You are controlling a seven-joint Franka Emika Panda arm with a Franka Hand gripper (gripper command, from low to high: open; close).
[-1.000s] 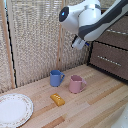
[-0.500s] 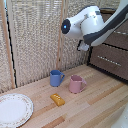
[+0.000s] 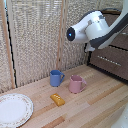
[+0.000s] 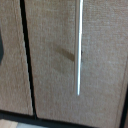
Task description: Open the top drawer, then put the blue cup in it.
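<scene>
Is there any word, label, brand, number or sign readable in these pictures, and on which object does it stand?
None: no readable text in either view.
The blue cup, pink mug, plate and yellow block show no lettering.
The drawer front in the wrist view shows only a silver bar handle.

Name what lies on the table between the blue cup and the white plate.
Nothing: in the exterior view, bare wood separates the blue cup and the white plate.
</scene>
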